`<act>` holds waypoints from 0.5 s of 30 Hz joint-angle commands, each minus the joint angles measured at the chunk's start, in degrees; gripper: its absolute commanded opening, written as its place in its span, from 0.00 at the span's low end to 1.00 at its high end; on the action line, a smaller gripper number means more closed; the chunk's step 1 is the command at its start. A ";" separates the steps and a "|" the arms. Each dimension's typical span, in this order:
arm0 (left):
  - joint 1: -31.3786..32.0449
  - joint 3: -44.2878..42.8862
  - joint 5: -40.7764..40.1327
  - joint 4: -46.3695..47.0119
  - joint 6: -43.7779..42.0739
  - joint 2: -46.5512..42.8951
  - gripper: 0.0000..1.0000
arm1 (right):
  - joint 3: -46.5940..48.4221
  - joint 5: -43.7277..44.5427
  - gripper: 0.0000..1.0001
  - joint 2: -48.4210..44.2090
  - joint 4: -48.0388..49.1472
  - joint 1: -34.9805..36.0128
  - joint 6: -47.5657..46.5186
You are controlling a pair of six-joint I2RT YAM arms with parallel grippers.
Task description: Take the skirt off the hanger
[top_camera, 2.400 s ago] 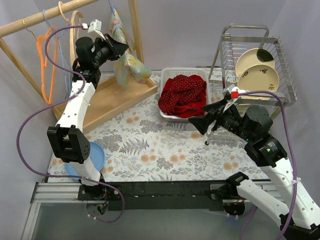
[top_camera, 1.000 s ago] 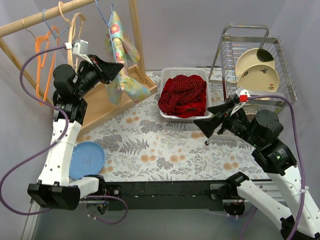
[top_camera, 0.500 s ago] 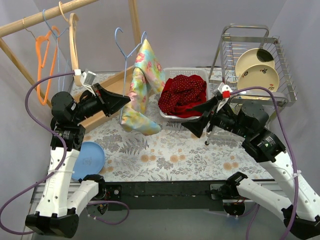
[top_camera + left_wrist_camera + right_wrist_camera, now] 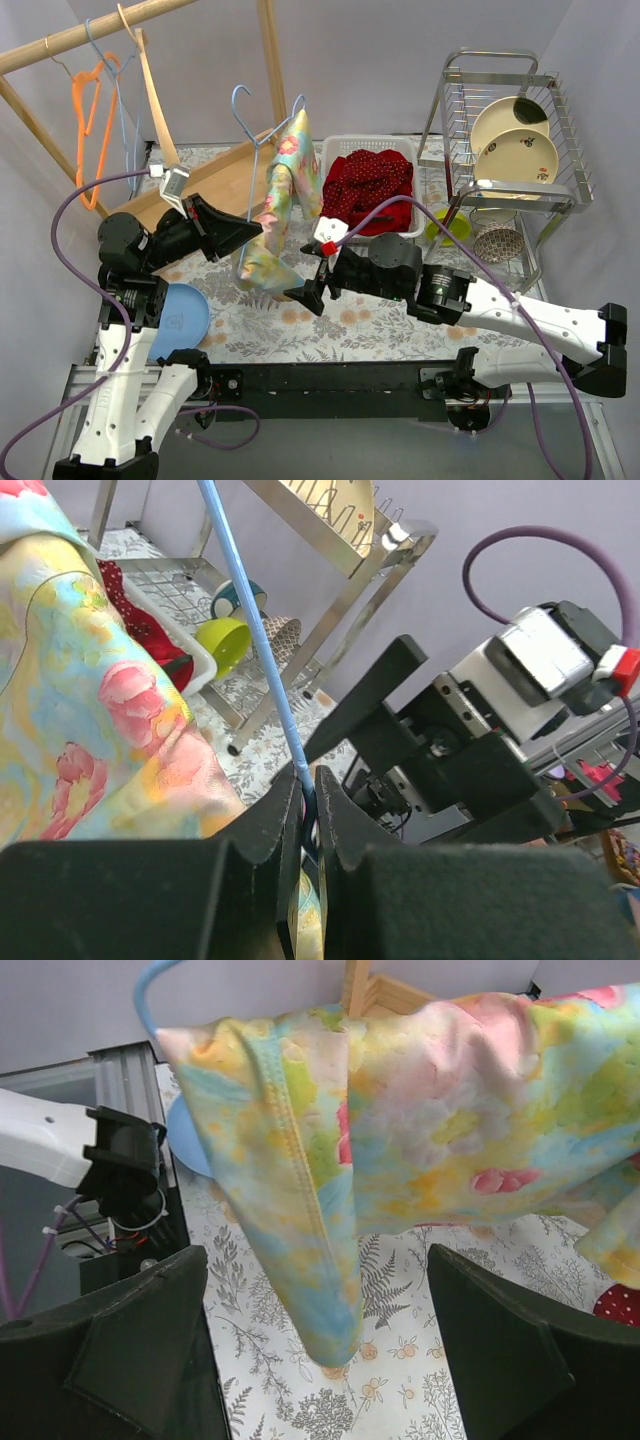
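While the left hand (image 4: 308, 785) pinches the hanger (image 4: 250, 620), the right hand (image 4: 315, 1260) gapes by the skirt (image 4: 450, 1130).

1. The skirt (image 4: 275, 215) is draped on the hanger (image 4: 246, 610), above the left middle of the worktop (image 4: 270, 335).
2. The hanger's wire is pinched between the left fingers (image 4: 270, 830), at the skirt's left side.
3. The right fingers (image 4: 140, 1340) are held spread apart just before the skirt's lower end.
4. A basket (image 4: 372, 140) is set behind and to the right of the skirt.
5. A rack (image 4: 458, 115) is stood at the far right, with plates (image 4: 515, 150) propped inside it.
6. A plate (image 4: 185, 312) is laid at the near left, beside the left arm.
7. A rail (image 4: 70, 35) is placed at the far left, with spare hangers (image 4: 85, 120) hung from it.
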State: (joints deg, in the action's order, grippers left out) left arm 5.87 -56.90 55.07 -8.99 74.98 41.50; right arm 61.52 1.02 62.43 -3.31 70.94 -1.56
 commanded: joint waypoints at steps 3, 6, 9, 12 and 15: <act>0.20 1.01 1.62 1.97 3.33 -2.47 0.00 | -0.25 4.87 0.98 4.62 10.25 2.10 -2.13; 0.20 0.66 1.36 1.79 4.03 -3.17 0.00 | -1.40 3.29 0.98 6.38 12.44 2.98 -1.78; 0.20 0.39 1.01 1.70 4.47 -3.35 0.00 | -2.19 3.11 0.96 7.26 13.85 3.68 -1.08; 0.20 0.48 0.83 1.61 4.82 -3.53 0.00 | -2.71 0.75 0.76 7.18 14.91 3.68 -0.99; 0.20 1.44 0.83 1.00 4.65 -4.40 0.00 | -4.03 1.09 0.21 5.52 16.22 3.68 -0.81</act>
State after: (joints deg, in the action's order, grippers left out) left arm 5.87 -55.64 56.14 -9.91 79.75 38.76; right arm 58.63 2.74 70.17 6.50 74.35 -2.98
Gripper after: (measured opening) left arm 0.051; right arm 0.529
